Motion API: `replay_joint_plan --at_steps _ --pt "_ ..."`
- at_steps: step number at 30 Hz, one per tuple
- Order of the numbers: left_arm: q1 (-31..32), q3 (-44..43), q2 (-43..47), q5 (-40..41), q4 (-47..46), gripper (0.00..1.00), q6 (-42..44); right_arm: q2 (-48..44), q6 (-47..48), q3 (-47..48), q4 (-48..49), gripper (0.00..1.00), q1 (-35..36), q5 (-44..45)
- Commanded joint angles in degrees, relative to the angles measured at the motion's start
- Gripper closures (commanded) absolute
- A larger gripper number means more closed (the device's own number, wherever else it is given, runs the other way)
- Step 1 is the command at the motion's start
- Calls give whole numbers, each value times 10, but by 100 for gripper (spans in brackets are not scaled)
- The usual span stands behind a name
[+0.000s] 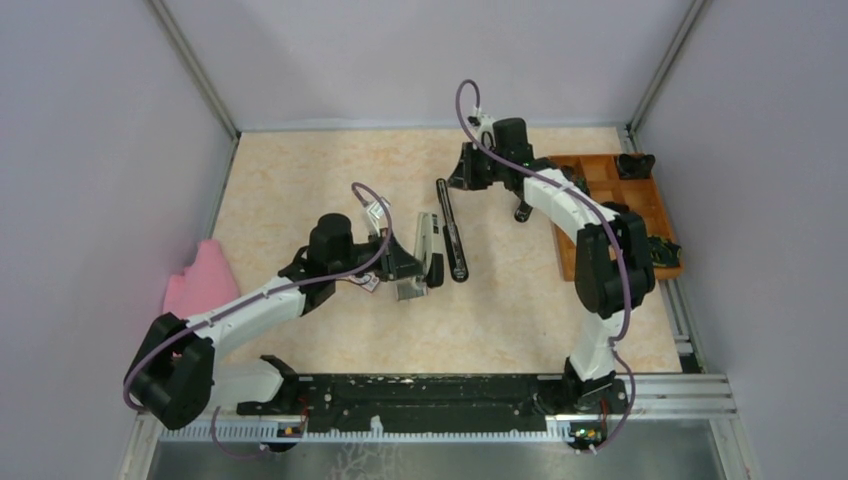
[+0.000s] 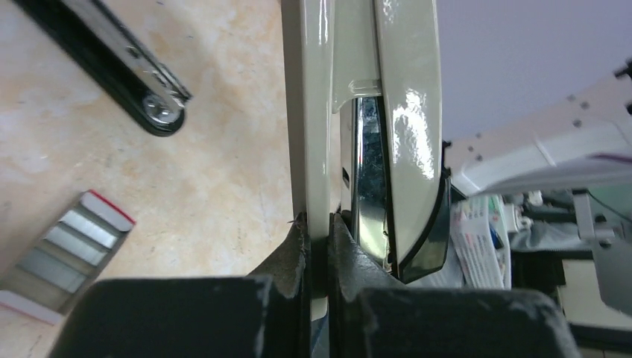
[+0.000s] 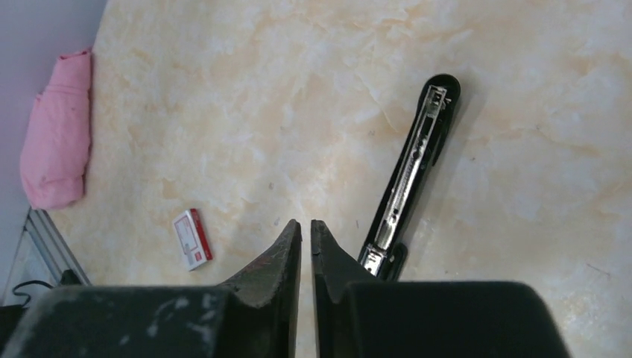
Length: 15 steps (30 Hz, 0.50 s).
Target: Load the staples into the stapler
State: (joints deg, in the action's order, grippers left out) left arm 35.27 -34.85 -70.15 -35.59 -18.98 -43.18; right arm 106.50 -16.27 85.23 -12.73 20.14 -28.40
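Observation:
The stapler is held up in my left gripper. Its cream top arm (image 1: 430, 245) (image 2: 402, 112) stands on edge, with my left gripper (image 1: 415, 263) (image 2: 317, 224) shut on its thin cream wall. A separate long black thing (image 1: 452, 235) (image 2: 112, 60) (image 3: 414, 171) lies flat on the table with a metal strip along it. My right gripper (image 1: 457, 181) (image 3: 305, 224) hangs shut and empty at the black thing's far end. A small red-and-white box (image 1: 408, 290) (image 2: 71, 250) (image 3: 192, 239) lies on the table. Grey bands show on it in the left wrist view, and I cannot tell whether they are the staples.
A pink cloth (image 1: 205, 280) (image 3: 56, 134) lies at the table's left edge. A wooden compartment tray (image 1: 655, 200) holding dark items stands at the right, partly behind my right arm. Grey walls close in the table on three sides.

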Motion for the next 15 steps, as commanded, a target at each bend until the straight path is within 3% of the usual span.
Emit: replay_joint_plan --at_steps 1,9,15 --pt "-13 -29 0 109 10 100 -17 -92 -26 -64 73 84 2 39" --pt "-26 -9 -14 194 -21 100 -95 -234 -68 -209 158 47 22 71" --pt "-41 1 -17 216 -49 100 -153 -300 -112 -314 250 37 75 93"
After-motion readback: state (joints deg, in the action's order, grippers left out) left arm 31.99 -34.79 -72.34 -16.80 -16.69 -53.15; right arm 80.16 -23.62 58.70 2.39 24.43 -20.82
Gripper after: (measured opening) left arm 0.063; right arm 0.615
